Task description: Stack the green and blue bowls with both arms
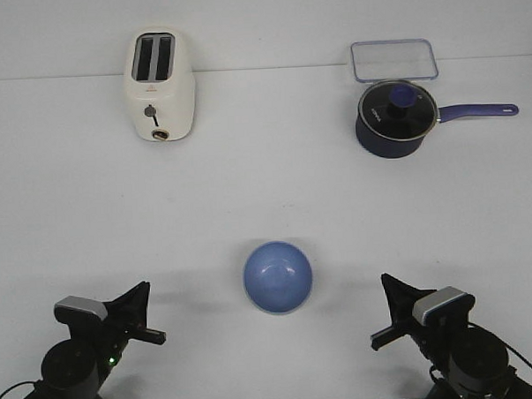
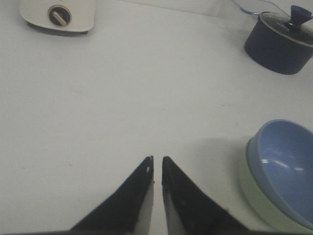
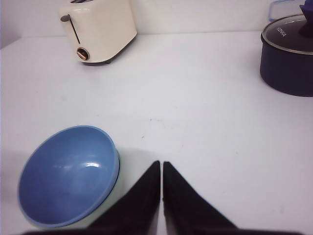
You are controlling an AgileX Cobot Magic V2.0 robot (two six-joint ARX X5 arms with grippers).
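While both arms sit at the near edge of the white table [image 1: 264,164], the task's items lie together at near centre: the blue bowl [image 1: 277,277] rests nested inside the green bowl [image 2: 254,196], whose pale wall shows below the blue rim only in the wrist views and is hidden under the blue one from the front. Judged from this, the stacking is already done. Left gripper [image 1: 144,324]: near left, fingers [image 2: 142,191] closed almost tip to tip with a thin slit between, holding nothing, pointing toward the far side. Right gripper [image 1: 388,320]: near right, fingers [image 3: 142,196] pressed together, holding nothing. Key relation: the stack stands between the two grippers, to the right of the left one and to the left of the right one, and slightly farther out than both; neither touches it. The right gripper looks marginally nearer, though the difference is slight. Being round, the bowls offer no long axis, so any rim point would serve a grasp. Other items, all at the far side and well apart from the stack: cream toaster [image 1: 159,86] at far left; dark saucepan [image 1: 395,116] with glass lid at far right, handle pointing right; clear container [image 1: 393,60] just behind the saucepan.
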